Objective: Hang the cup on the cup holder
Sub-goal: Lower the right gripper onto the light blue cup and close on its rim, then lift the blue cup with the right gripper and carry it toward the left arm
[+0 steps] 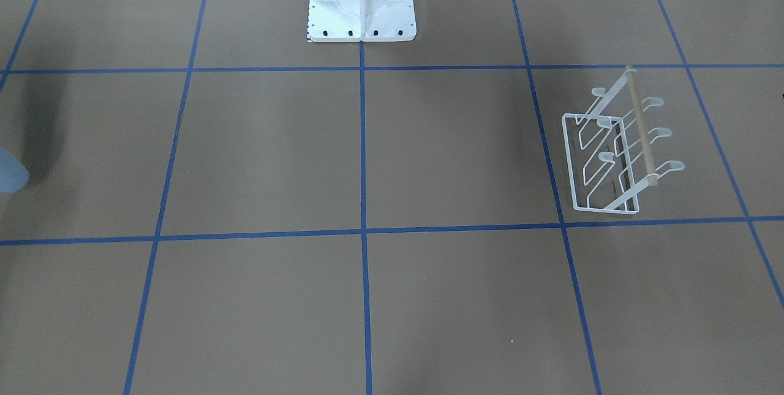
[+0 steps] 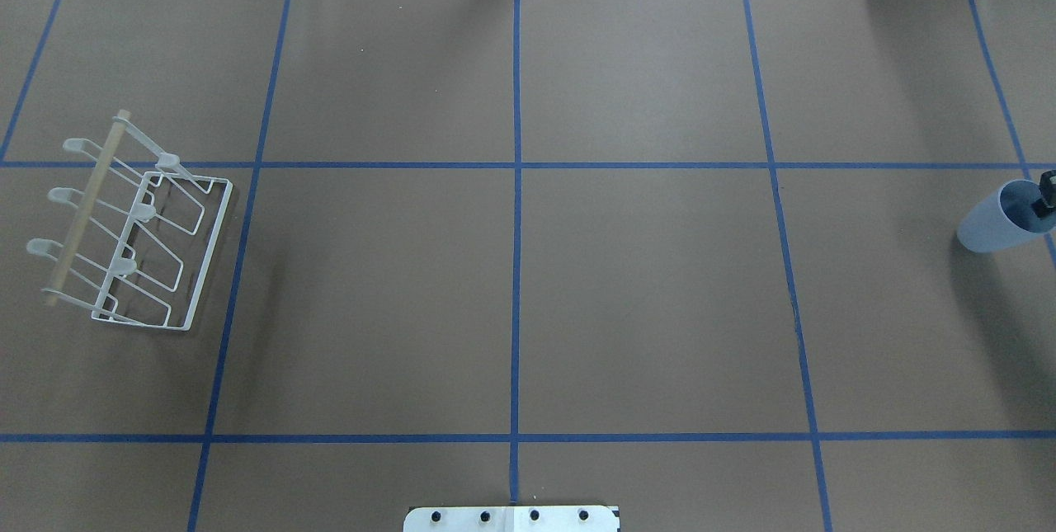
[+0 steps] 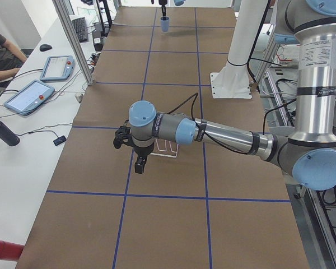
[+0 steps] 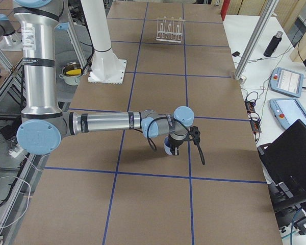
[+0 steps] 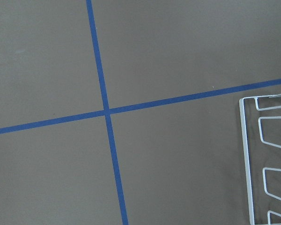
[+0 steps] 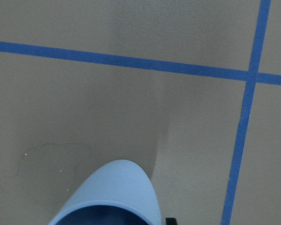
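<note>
The pale blue cup (image 2: 994,227) is at my right gripper, by the table's far right edge; it also shows in the front view (image 1: 9,177) and the right wrist view (image 6: 114,194). My right gripper (image 2: 1046,195) is over it with one black finger inside the rim. The other finger is out of frame, so I cannot tell whether it grips. The white wire cup holder (image 2: 87,206) with its wooden rod stands at the far left, all prongs bare (image 1: 640,131). My left gripper (image 3: 140,163) hovers beside the holder (image 3: 167,148); I cannot tell whether it is open or shut.
The white robot pedestal (image 1: 361,9) stands at the table's near middle edge. Aluminium frame posts (image 3: 73,39) line the operators' side. A side bench holds tablets (image 3: 28,95), a bottle (image 3: 3,133) and a laptop (image 4: 290,158).
</note>
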`<state>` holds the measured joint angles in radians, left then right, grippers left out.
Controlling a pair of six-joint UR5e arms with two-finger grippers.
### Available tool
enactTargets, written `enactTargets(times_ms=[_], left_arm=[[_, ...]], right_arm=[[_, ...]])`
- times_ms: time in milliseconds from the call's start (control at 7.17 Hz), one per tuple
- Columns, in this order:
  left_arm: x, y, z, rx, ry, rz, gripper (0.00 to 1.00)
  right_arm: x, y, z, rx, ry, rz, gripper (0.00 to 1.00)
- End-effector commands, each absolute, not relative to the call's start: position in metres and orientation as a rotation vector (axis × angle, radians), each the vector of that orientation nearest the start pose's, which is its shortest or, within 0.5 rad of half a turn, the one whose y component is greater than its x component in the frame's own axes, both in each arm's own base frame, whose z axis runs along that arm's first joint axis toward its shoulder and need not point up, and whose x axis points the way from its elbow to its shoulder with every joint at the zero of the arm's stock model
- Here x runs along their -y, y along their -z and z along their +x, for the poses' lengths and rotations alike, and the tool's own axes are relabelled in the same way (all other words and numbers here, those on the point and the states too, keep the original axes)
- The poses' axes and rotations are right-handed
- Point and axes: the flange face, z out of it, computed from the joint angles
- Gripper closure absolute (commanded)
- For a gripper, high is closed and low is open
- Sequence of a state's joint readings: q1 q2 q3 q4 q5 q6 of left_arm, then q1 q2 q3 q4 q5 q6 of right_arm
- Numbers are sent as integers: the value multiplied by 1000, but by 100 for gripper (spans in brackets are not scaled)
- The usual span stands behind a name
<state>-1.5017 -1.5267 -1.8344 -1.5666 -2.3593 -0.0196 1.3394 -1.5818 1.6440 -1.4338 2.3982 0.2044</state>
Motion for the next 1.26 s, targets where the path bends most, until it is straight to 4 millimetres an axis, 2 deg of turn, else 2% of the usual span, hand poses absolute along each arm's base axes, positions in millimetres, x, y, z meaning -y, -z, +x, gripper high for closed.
enactTargets(times_ms=[0, 140, 279, 419, 558, 837, 977, 1116], left_arm=[[484, -541, -28, -796, -142, 187, 2], [487, -532, -28, -798, -147, 202, 2], [503, -509, -22, -805, -165, 243, 2], [517, -479, -4, -892, -104, 242, 2], [522, -458, 18, -941, -38, 261, 2], [517, -435, 79, -1038, 44, 257, 2], [517, -430, 86, -1054, 56, 255, 2], [523, -418, 96, -1063, 35, 263, 2]], right_arm=[[500, -582, -44, 1005, 68, 1, 100], [503, -556, -49, 1109, 45, -28, 100], [517, -524, -56, 1206, 58, -36, 100], [522, -498, -62, 1310, 57, -78, 100], [519, -481, -63, 1414, 78, -119, 100], [528, -447, -66, 1539, 124, -154, 100], [535, -433, -70, 1541, 148, -137, 100], [553, -416, -82, 1492, 182, -84, 100]])
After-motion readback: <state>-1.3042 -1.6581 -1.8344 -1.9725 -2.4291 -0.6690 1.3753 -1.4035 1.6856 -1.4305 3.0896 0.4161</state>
